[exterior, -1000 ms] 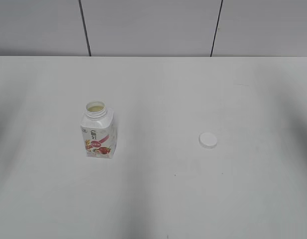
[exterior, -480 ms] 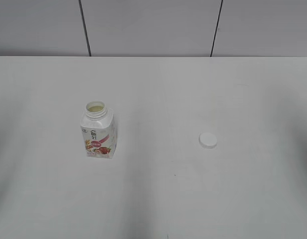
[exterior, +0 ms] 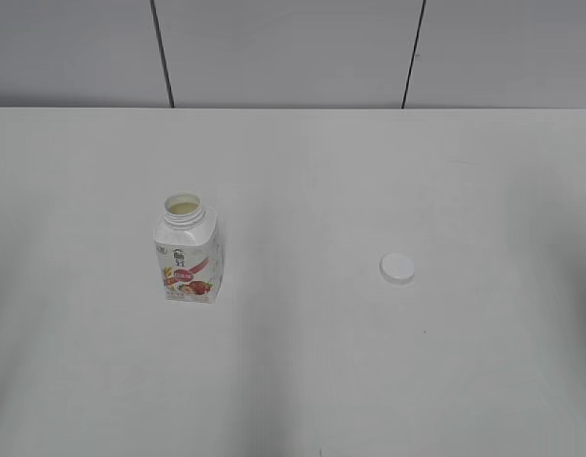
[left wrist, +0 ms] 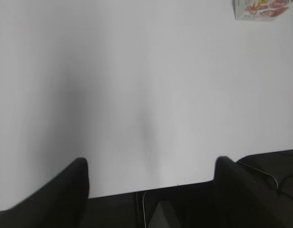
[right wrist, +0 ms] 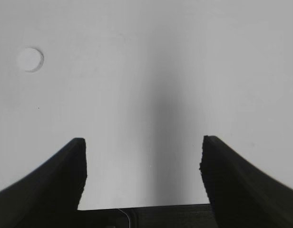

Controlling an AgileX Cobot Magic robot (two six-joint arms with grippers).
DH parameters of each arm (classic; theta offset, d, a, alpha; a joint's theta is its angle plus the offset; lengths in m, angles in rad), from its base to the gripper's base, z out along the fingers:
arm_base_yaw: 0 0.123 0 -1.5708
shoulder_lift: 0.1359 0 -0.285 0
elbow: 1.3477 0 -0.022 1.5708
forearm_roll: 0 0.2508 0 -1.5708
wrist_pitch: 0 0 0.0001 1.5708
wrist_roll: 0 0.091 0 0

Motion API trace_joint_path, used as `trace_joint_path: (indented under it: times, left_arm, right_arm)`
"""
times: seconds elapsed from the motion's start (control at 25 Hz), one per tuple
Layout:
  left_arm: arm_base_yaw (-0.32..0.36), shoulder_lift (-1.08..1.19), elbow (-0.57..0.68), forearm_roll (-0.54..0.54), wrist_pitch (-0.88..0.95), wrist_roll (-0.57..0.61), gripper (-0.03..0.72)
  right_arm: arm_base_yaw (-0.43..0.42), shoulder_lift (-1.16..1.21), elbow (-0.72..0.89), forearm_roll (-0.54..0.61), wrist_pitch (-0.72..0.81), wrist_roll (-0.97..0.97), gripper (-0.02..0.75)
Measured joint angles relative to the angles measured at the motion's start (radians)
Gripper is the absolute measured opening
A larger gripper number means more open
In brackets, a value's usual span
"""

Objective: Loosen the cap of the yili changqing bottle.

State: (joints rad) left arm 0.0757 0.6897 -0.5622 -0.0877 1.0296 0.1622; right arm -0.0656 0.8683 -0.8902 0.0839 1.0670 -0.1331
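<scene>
shadows: the soft grey patches on the table (exterior: pixel 302 171) at the left and right edges are fainter and sit farther out now
objects: no visible shift

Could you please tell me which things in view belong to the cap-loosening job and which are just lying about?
Job:
- small squat white plastic bottle with red-pink fruit label, open
- small round white plastic cap, lying apart on the table

Lying about:
- nothing but the white table

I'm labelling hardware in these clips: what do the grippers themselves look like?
Both wrist views show two broad, matte black fingers with rounded tips and no visible markings: left gripper, right gripper. A thin cable loops beside the left one. No arms appear in the exterior view.
</scene>
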Motion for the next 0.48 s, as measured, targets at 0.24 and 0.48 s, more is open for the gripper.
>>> trace_joint_path:
  times: [0.24,0.48]
  left_arm:
    - [0.000,-0.058,0.020,-0.015,0.006,-0.001,0.498]
    - [0.000,-0.129,0.031,-0.031,0.021,-0.001,0.491]
  right_arm:
    - [0.000,-0.010,0.009,0.000,-0.001,0.000,0.586]
    - [0.000,-0.010,0.010,0.000,0.001,-0.001,0.586]
